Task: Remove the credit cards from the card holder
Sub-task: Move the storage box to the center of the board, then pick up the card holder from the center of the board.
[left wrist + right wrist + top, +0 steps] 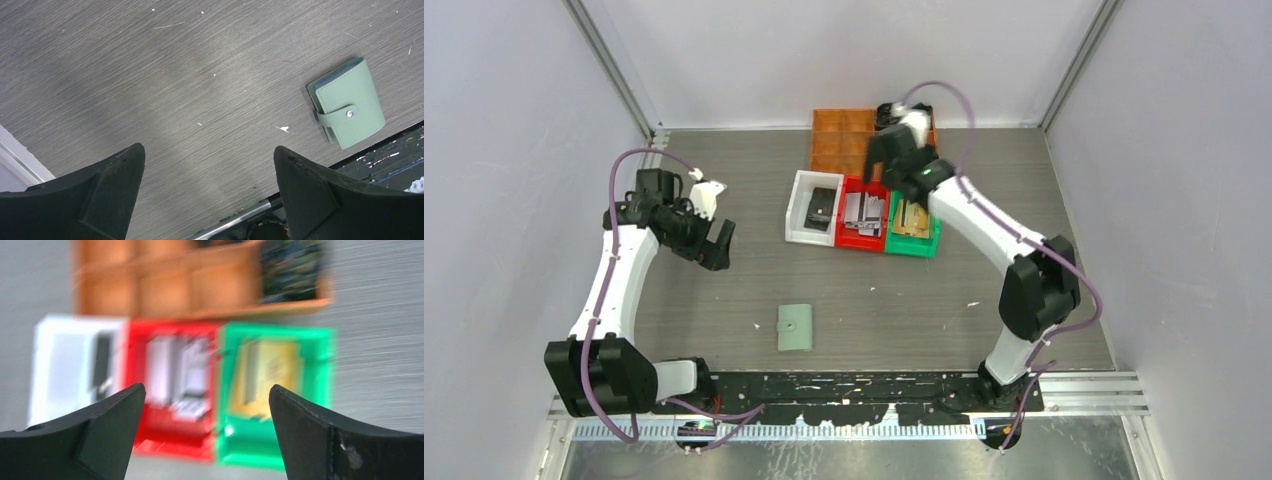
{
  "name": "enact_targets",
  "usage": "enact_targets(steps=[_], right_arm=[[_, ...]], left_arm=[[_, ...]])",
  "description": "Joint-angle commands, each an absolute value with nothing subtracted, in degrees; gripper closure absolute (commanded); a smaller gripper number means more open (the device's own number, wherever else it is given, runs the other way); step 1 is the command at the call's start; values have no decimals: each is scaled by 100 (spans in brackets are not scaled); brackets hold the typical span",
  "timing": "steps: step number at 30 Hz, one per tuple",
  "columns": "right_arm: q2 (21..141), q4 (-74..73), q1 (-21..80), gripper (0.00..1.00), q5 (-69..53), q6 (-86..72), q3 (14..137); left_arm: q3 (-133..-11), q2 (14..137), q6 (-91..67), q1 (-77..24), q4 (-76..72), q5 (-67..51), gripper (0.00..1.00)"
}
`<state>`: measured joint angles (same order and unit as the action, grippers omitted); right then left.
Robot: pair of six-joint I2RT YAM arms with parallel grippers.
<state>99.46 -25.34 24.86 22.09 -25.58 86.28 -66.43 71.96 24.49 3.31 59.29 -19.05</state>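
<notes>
Findings, left to right. My left pincer (208,147) hangs fully open and empty above the table (724,300). Card holder (795,327) lies flat near the front edge, well apart from both pincers, flap snapped shut (contents not visible). Credit cards (864,210) sit sorted in the white bin (796,200), red bin (854,241) and green bin (911,248). My right pincer (206,387) stands wide open over the red and green bins, holding nothing. Recommendation: move it over to the card holder. Should cards remain, pin the holder with the left before unsnapping.
</notes>
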Motion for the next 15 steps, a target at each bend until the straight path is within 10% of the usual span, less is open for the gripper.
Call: enact_targets(steps=[1, 15], right_arm=[[9314, -3041, 4319, 0, 2178, -2724, 8449], [11060, -3956, 7731, 1, 3009, -3048, 9114]], left_arm=[[-6909, 7164, 2529, 483, 5957, -1868, 0], [-7414, 7112, 2042, 817, 6025, -2176, 0]])
